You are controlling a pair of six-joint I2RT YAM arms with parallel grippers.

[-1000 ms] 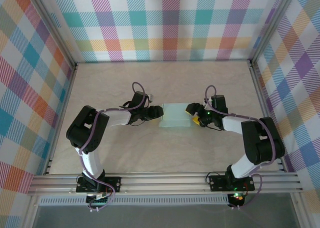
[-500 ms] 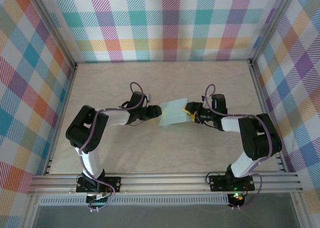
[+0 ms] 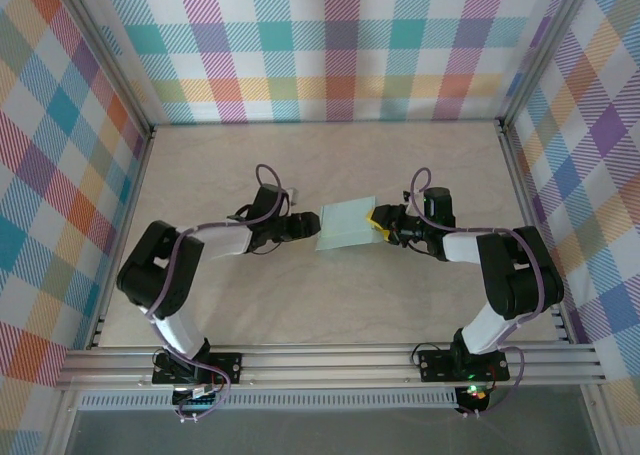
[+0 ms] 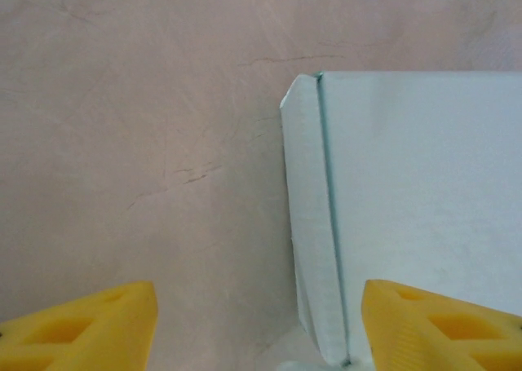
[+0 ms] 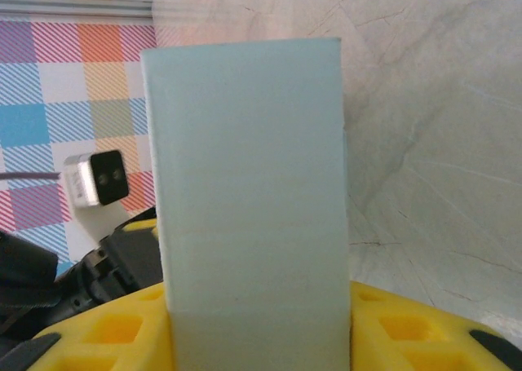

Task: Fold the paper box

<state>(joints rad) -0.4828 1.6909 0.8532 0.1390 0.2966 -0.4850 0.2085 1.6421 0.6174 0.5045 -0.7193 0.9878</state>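
Over table (image 3: 200,305), L arm (image 3: 215,240) elbow has swung out leftward vs. 0.5 s ago; paper box (image 3: 346,225) pose approx. unchanged. Box loc.: mid-table, skewed, betw. both grippers. R gripper (image 3: 383,223): clamped on box R edge, yellow fingers (image 5: 114,330) either side. L gripper (image 4: 257,326): jaws spread wide, box L edge betw. them, ungripped.
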